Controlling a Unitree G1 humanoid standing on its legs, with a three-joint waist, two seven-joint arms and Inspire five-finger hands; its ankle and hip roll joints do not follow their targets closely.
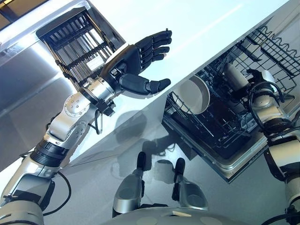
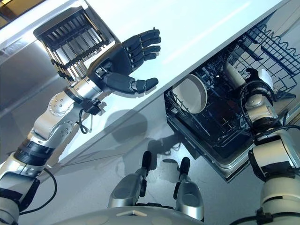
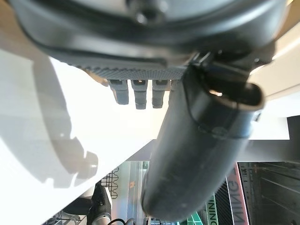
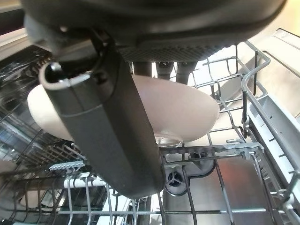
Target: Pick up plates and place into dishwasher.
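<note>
A white plate (image 4: pixel 187 108) stands on edge in the open dishwasher's lower wire rack (image 1: pixel 276 47). My right hand (image 1: pixel 254 77) reaches into that rack and is open beside this plate, not holding it. From the head views the same plate (image 1: pixel 233 74) shows just left of the hand. A second white plate (image 1: pixel 194 96) leans upright at the rack's left end. Over the white counter (image 1: pixel 201 23) my left hand (image 1: pixel 133 58) hovers open, fingers straight, holding nothing.
A dark slotted dish rack (image 1: pixel 77 40) sits in the sink just behind my left hand. The dishwasher's pulled-out rack and its frame (image 1: pixel 225 164) jut into the grey floor space at the right.
</note>
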